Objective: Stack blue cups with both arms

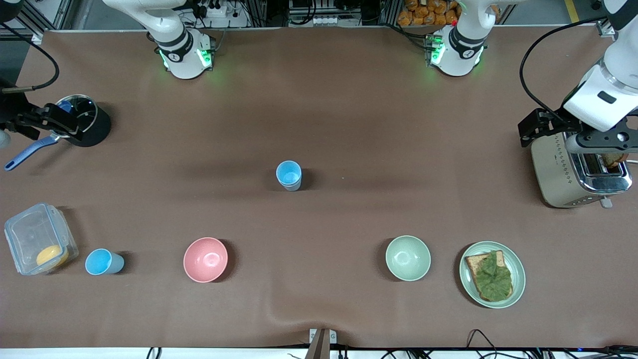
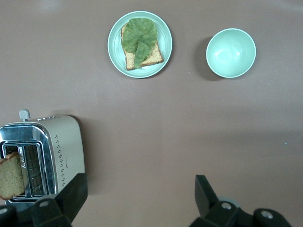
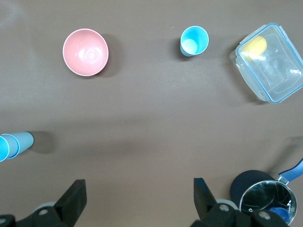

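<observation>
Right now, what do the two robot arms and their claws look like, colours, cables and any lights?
Both arms are glossy white with rounded shells and dark grey joint bands; the right arm's base and left arm's base glow green. A black cable loops to each wrist. The left claw and right claw are black, each with two blocky wedge-shaped fingers set wide apart, on black mounts with small silver screws.

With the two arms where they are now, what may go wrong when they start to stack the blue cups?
1. The single blue cup stands close to the clear container; the open right gripper, over the pot, may bump the container.
2. The middle cups look already nested; a grip may lift only one.
3. The open left gripper hangs high above the toaster and may clip it.
</observation>
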Controlling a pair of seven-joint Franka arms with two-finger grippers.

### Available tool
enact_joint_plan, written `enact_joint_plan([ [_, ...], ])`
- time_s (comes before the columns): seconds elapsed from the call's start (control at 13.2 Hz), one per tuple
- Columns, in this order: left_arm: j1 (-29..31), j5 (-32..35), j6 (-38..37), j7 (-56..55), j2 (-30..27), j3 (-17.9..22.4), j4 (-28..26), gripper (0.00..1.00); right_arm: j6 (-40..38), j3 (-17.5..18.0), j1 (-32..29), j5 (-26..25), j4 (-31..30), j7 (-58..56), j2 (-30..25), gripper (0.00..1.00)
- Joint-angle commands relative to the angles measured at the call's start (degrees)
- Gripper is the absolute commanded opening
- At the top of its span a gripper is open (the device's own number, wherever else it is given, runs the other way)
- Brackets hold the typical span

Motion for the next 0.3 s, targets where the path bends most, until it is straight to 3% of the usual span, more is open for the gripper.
enact_joint_plan([
  [0.0, 0.6, -1.2, 0.3, 1.3, -0.7, 0.0, 0.5, 1.0, 0.5, 0.9, -1.1, -1.0, -0.8, 0.4, -0.5, 1.0],
  [0.23, 0.6, -1.9, -1.3, 1.3, -0.6, -0.1, 0.6, 1.0, 0.5, 0.9, -1.2, -1.0, -0.9, 0.4, -0.5, 1.0],
])
